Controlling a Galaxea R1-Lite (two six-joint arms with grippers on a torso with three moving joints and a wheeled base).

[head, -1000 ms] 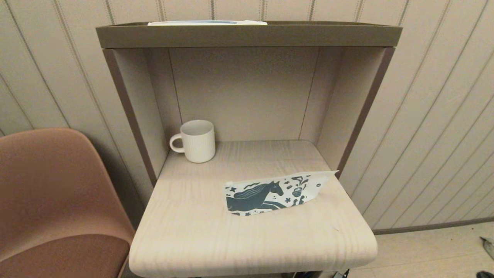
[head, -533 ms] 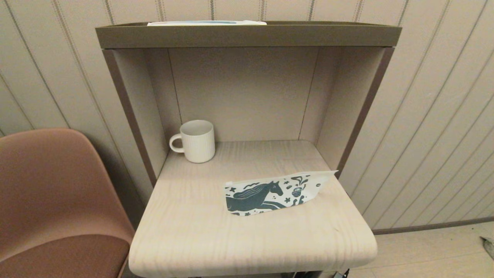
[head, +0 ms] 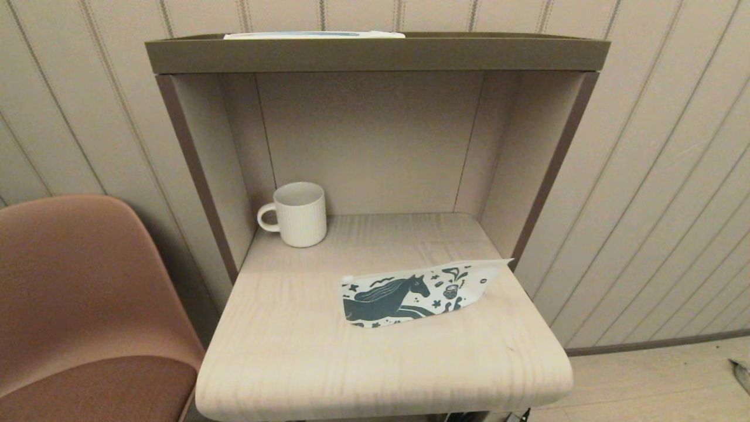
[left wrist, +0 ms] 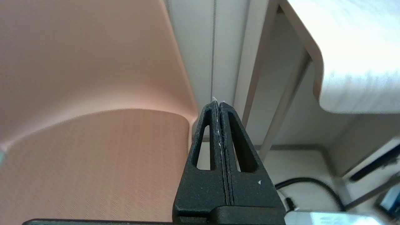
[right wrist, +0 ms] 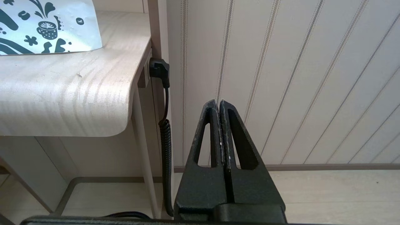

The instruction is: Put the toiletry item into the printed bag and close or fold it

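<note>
The printed bag (head: 413, 292) stands upright on the pale wooden shelf (head: 328, 357), towards its right side, with the teal horse facing the front; a corner of the printed bag (right wrist: 47, 26) also shows in the right wrist view. A white and blue item, likely the toiletry item, shows in part on top of the cabinet. My left gripper (left wrist: 218, 103) is shut and empty, parked low beside the chair and below the shelf's left edge. My right gripper (right wrist: 218, 102) is shut and empty too, parked low to the right of the shelf, facing the panelled wall. Neither arm shows in the head view.
A ribbed white mug (head: 297, 213) stands at the shelf's back left corner. The brown cabinet walls (head: 202, 176) close in the back half. A brown chair (head: 88, 305) stands left of the shelf. A coiled black cable (right wrist: 165, 137) hangs from a plug under the shelf's right edge.
</note>
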